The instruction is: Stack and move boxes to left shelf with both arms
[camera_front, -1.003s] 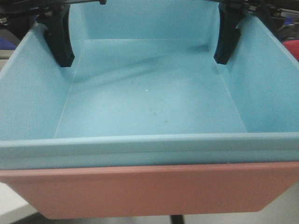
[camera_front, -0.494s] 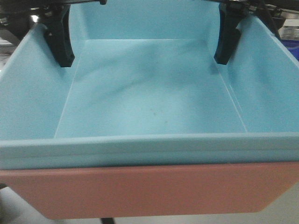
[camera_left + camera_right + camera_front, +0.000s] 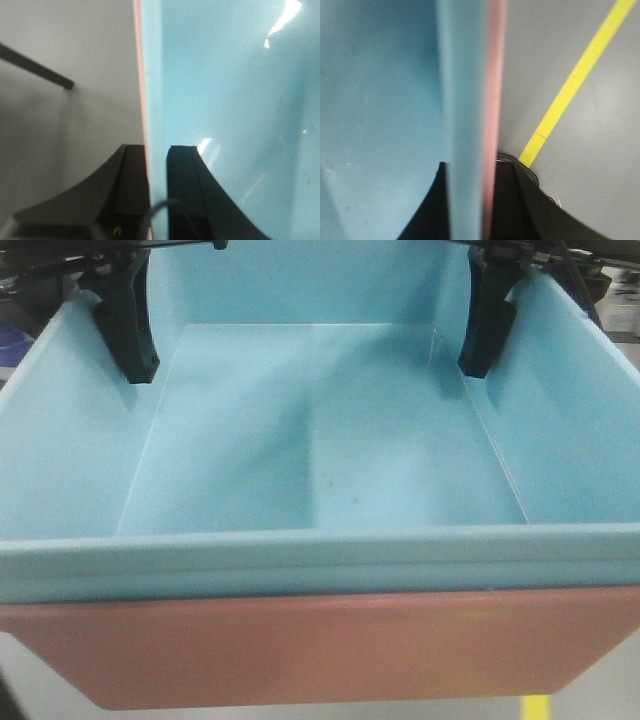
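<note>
Left gripper (image 3: pixel 156 150) is clamped over the side wall of the nested bins, one black finger outside against the pink edge and the other inside on the blue wall. Right gripper (image 3: pixel 472 170) is closed the same way on the opposite wall, with blue on its inner side and pink on its outer side.

From the front camera the blue bin (image 3: pixel 320 440) sits inside the pink bin (image 3: pixel 300 650). Its rolled rim overhangs the pink wall along the near edge, at 6 o'clock. The two together fill nearly the whole view. The left inner finger (image 3: pixel 128 335) hangs down into the blue bin at about 10 o'clock, and the right inner finger (image 3: pixel 487 330) at about 2 o'clock.

Grey floor (image 3: pixel 600 165) lies beyond the right wall, crossed by a yellow line (image 3: pixel 575 80) running from 1 o'clock down toward the gripper. Outside the left wall, a dark strip (image 3: pixel 35 67) crosses the grey ground at 10 o'clock.
</note>
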Action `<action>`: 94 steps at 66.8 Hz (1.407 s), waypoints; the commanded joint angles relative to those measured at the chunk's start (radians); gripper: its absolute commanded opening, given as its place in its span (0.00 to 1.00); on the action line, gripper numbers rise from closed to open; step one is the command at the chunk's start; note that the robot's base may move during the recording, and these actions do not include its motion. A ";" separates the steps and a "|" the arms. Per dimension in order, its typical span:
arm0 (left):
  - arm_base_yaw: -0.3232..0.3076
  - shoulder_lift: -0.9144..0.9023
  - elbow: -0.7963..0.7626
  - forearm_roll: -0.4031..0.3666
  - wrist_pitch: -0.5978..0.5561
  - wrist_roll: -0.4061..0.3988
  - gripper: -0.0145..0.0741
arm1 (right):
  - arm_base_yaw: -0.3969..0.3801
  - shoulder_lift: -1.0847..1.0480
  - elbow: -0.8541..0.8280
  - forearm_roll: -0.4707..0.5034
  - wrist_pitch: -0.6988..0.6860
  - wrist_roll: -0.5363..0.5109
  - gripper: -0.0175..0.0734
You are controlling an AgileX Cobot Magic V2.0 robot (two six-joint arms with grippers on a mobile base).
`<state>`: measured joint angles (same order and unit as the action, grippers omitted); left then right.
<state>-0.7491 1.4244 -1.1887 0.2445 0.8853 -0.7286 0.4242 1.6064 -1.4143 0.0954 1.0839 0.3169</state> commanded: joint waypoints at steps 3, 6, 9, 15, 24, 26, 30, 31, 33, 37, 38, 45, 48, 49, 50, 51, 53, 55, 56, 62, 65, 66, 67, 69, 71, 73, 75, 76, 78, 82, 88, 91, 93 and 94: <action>-0.006 -0.040 -0.039 0.023 -0.043 0.002 0.16 | -0.004 -0.053 -0.028 -0.012 -0.035 -0.004 0.25; -0.006 -0.040 -0.039 0.023 -0.043 0.002 0.16 | -0.004 -0.053 -0.028 -0.012 -0.035 -0.004 0.25; -0.006 -0.040 -0.039 0.023 -0.043 0.002 0.16 | -0.004 -0.053 -0.028 -0.012 -0.035 -0.004 0.25; -0.006 -0.040 -0.039 0.023 -0.043 0.002 0.16 | -0.004 -0.053 -0.028 -0.012 -0.035 -0.004 0.25; -0.006 -0.040 -0.039 0.023 -0.043 0.002 0.16 | -0.004 -0.053 -0.028 -0.012 -0.035 -0.004 0.25; -0.006 -0.040 -0.039 0.023 -0.043 0.002 0.16 | -0.004 -0.053 -0.028 -0.012 -0.035 -0.004 0.25; -0.006 -0.040 -0.039 0.023 -0.043 0.002 0.16 | -0.004 -0.053 -0.028 -0.012 -0.035 -0.004 0.25; -0.006 -0.040 -0.039 0.023 -0.043 0.002 0.16 | -0.004 -0.053 -0.028 -0.012 -0.035 -0.004 0.25; -0.006 -0.040 -0.039 0.023 -0.043 0.002 0.16 | -0.004 -0.053 -0.028 -0.012 -0.035 -0.004 0.25; -0.006 -0.040 -0.039 0.023 -0.043 0.002 0.16 | -0.004 -0.053 -0.028 -0.012 -0.035 -0.004 0.25; -0.006 -0.040 -0.039 0.023 -0.043 0.002 0.16 | -0.004 -0.053 -0.028 -0.012 -0.035 -0.004 0.25; -0.006 -0.040 -0.039 0.023 -0.043 0.002 0.16 | -0.004 -0.053 -0.028 -0.012 -0.035 -0.004 0.25; -0.006 -0.040 -0.039 0.023 -0.043 0.002 0.16 | -0.004 -0.053 -0.028 -0.012 -0.035 -0.004 0.25; -0.006 -0.040 -0.039 0.023 -0.043 0.002 0.16 | -0.004 -0.053 -0.028 -0.012 -0.035 -0.004 0.25; -0.006 -0.040 -0.039 0.023 -0.043 0.002 0.16 | -0.004 -0.053 -0.028 -0.012 -0.035 -0.004 0.25; -0.006 -0.040 -0.039 0.023 -0.043 0.002 0.16 | -0.004 -0.053 -0.028 -0.012 -0.035 -0.004 0.25; -0.006 -0.040 -0.039 0.023 -0.043 0.002 0.16 | -0.004 -0.053 -0.028 -0.012 -0.035 -0.004 0.25; -0.006 -0.040 -0.039 0.023 -0.043 0.002 0.16 | -0.004 -0.053 -0.028 -0.012 -0.035 -0.004 0.25; -0.006 -0.040 -0.039 0.023 -0.043 0.002 0.16 | -0.004 -0.053 -0.028 -0.012 -0.035 -0.004 0.25; -0.006 -0.040 -0.039 0.023 -0.043 0.002 0.16 | -0.004 -0.053 -0.028 -0.012 -0.035 -0.004 0.25; -0.006 -0.040 -0.039 0.023 -0.043 0.002 0.16 | -0.004 -0.053 -0.028 -0.012 -0.035 -0.004 0.25; -0.006 -0.040 -0.039 0.023 -0.043 0.002 0.16 | -0.004 -0.053 -0.028 -0.012 -0.035 -0.004 0.25; -0.006 -0.040 -0.039 0.023 -0.043 0.002 0.16 | -0.004 -0.053 -0.028 -0.012 -0.035 -0.004 0.25; -0.006 -0.040 -0.039 0.023 -0.043 0.002 0.16 | -0.004 -0.053 -0.028 -0.012 -0.035 -0.004 0.25; -0.006 -0.040 -0.039 0.023 -0.043 0.002 0.16 | -0.004 -0.053 -0.028 -0.012 -0.035 -0.004 0.25; -0.006 -0.040 -0.039 0.023 -0.043 0.002 0.16 | -0.004 -0.053 -0.028 -0.012 -0.035 -0.004 0.25; -0.006 -0.040 -0.039 0.023 -0.043 0.002 0.16 | -0.004 -0.053 -0.028 -0.012 -0.035 -0.004 0.25; -0.006 -0.040 -0.039 0.023 -0.043 0.002 0.16 | -0.004 -0.053 -0.028 -0.012 -0.035 -0.004 0.25; -0.006 -0.040 -0.039 0.023 -0.043 0.002 0.16 | -0.004 -0.053 -0.028 -0.012 -0.035 -0.004 0.25; -0.006 -0.040 -0.039 0.023 -0.043 0.002 0.16 | -0.004 -0.053 -0.028 -0.012 -0.035 -0.004 0.25; -0.006 -0.040 -0.039 0.023 -0.043 0.002 0.16 | -0.004 -0.053 -0.028 -0.012 -0.035 -0.004 0.25; -0.006 -0.040 -0.039 0.023 -0.043 0.002 0.16 | -0.004 -0.053 -0.028 -0.012 -0.035 -0.004 0.25; -0.006 -0.040 -0.039 0.023 -0.043 0.002 0.16 | -0.004 -0.053 -0.028 -0.012 -0.035 -0.004 0.25; -0.006 -0.040 -0.039 0.023 -0.043 0.002 0.16 | -0.004 -0.053 -0.028 -0.012 -0.035 -0.004 0.25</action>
<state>-0.7491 1.4244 -1.1887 0.2424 0.8853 -0.7286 0.4242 1.6064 -1.4143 0.0954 1.0894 0.3169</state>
